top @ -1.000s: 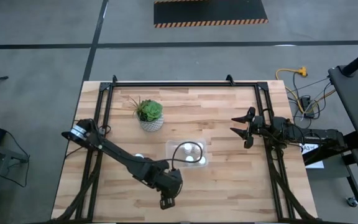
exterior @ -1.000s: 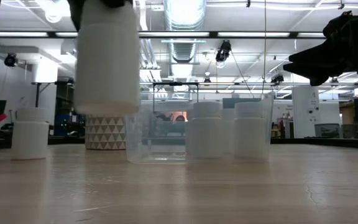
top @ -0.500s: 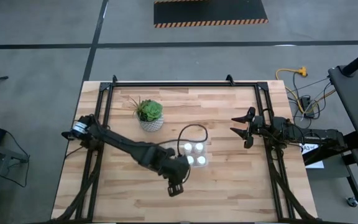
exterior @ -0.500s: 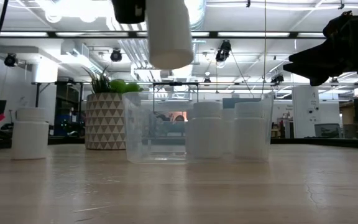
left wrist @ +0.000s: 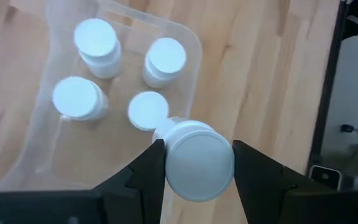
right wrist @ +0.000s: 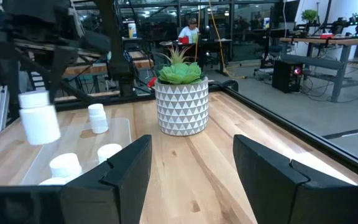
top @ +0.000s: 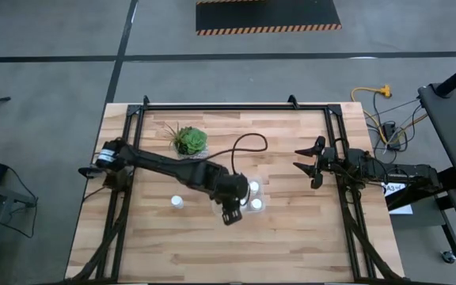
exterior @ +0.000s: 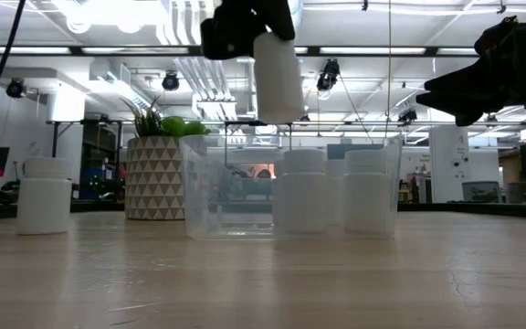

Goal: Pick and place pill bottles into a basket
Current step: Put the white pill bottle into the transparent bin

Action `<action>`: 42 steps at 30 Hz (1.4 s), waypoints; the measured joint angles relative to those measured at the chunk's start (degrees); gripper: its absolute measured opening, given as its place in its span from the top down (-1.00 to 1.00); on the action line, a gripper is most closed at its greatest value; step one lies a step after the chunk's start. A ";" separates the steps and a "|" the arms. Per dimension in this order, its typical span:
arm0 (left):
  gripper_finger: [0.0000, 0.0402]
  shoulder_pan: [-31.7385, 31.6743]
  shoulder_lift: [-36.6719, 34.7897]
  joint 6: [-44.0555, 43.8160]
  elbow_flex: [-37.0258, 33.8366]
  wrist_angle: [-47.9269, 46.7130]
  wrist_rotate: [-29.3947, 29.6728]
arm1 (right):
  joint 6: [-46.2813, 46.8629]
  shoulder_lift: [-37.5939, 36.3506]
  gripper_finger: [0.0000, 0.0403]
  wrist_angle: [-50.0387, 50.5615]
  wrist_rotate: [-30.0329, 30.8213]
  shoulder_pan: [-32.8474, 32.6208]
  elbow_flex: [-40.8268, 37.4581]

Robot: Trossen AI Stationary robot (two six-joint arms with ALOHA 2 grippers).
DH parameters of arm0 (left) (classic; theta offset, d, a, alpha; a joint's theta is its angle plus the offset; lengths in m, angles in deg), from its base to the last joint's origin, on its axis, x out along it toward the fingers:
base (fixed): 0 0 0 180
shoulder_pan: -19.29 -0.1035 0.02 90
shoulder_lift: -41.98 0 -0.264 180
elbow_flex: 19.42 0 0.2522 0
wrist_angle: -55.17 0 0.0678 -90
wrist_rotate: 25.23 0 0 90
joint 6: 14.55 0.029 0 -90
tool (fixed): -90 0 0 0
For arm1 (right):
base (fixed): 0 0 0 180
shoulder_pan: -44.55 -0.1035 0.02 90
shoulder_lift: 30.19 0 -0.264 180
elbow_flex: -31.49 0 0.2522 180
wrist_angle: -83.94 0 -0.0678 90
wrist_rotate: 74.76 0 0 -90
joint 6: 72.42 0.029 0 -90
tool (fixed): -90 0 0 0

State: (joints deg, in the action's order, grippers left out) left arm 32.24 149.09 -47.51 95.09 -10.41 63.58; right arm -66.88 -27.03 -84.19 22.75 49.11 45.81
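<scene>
Here we are seeing the left gripper [left wrist: 194, 163] pinching a pill bottle [left wrist: 199, 158] in the air over the clear basket [left wrist: 192, 73], where four bottles [left wrist: 166, 59] are standing; a sixth [top: 177, 202] is sitting on the table. The right gripper [top: 305, 167] is waiting at the table's right edge, fingers spread.

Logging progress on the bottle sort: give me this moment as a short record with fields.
left gripper: fingers shut on a small white cylindrical pill bottle, held above the basket
basket: clear plastic rectangular bin, on the wooden table
bottles in basket: four white-capped pill bottles, upright
bottle outside basket: one white pill bottle standing on the table, apart from the bin
right gripper: waiting at the table's right side, holding nothing
other: green plant in a white patterned pot, beyond the bin
</scene>
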 joint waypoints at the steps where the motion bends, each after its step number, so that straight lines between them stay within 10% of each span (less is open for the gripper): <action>1: 0.28 -0.45 0.00 0.37 0.00 -0.26 -0.15 | 0.00 0.00 -0.07 0.00 0.00 -0.02 0.00; 42: 0.29 -7.81 -0.43 9.74 -12.14 3.69 0.50 | 0.00 0.00 -0.07 0.00 0.02 0.00 0.00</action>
State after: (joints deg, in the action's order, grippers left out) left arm 24.43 148.66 -37.77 82.95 -6.71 64.08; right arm -66.88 -27.03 -84.19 22.77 49.11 45.81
